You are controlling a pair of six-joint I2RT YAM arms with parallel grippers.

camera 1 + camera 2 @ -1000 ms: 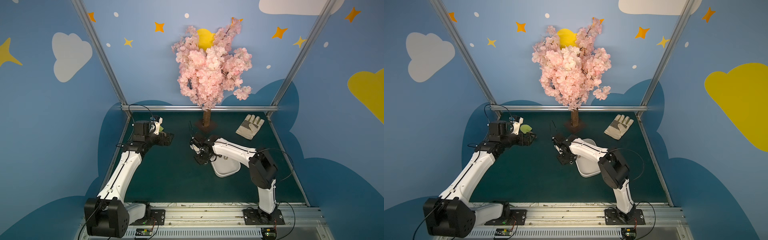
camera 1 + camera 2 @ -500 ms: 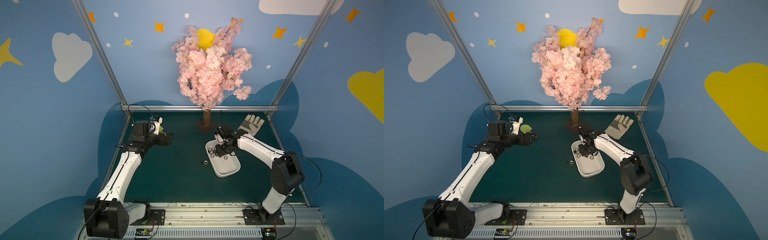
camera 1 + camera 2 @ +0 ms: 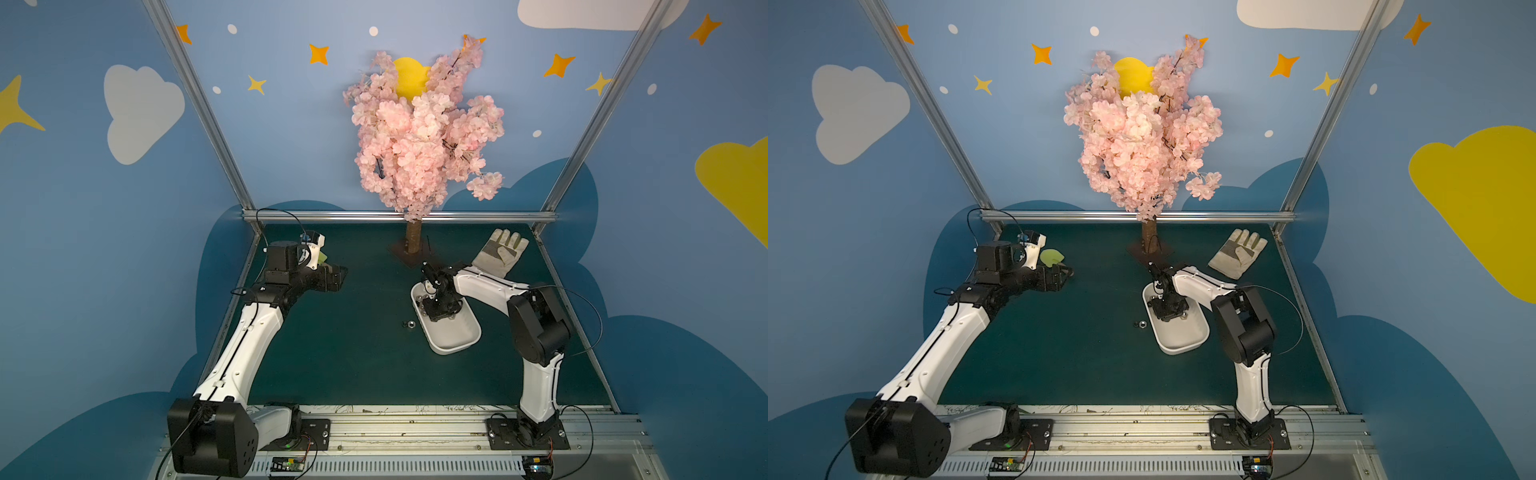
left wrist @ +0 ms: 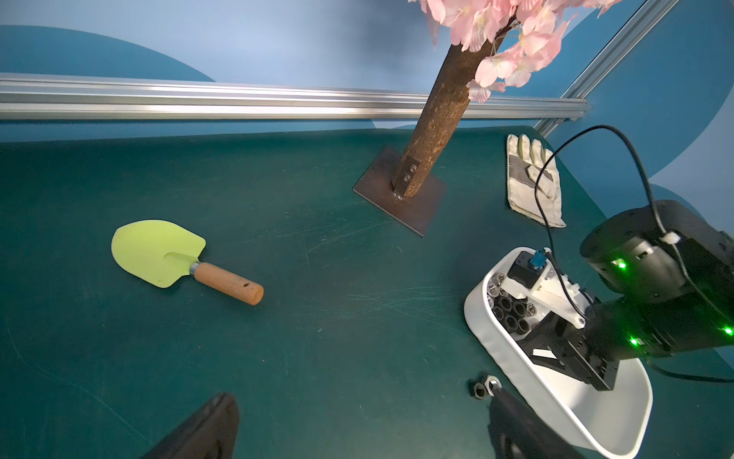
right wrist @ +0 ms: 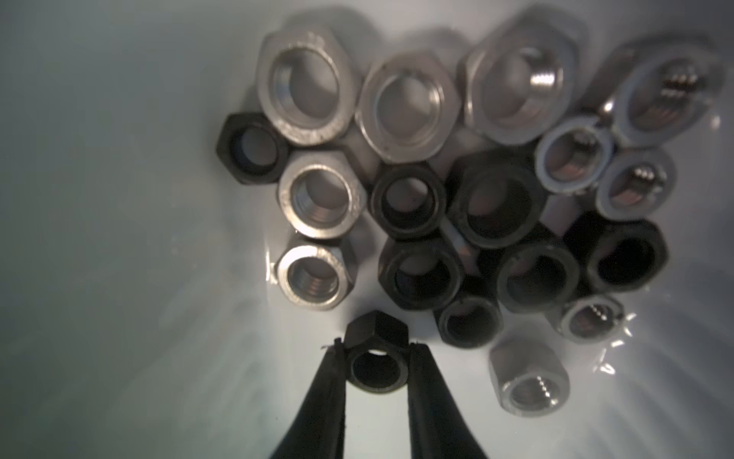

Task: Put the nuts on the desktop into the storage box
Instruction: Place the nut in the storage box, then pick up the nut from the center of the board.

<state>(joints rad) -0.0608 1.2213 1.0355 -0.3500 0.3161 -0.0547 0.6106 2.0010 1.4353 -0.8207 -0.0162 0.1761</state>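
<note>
The white storage box (image 3: 453, 351) (image 3: 1179, 350) lies right of centre on the dark green desktop (image 3: 353, 365). My right gripper (image 3: 434, 318) (image 5: 375, 357) reaches down inside it and is shut on a small dark nut (image 5: 376, 353), just above the box floor. A pile of silver and black nuts (image 5: 437, 190) (image 4: 510, 314) lies at the box's far end. Two nuts (image 3: 408, 323) (image 3: 1140, 323) (image 4: 484, 386) rest on the desktop, just left of the box. My left gripper (image 3: 338, 278) (image 4: 357, 417) hovers open and empty at the back left.
A pink blossom tree stands on a metal base plate (image 3: 411, 253) at the back centre. A beige work glove (image 3: 500, 253) lies at the back right. A yellow-green trowel (image 4: 174, 258) (image 3: 1052, 256) lies near my left gripper. Aluminium rails (image 3: 399, 216) edge the desktop.
My right arm swung from left of the storage box to over its far end, then came down inside it with the dark nut. The left arm has not moved.
</note>
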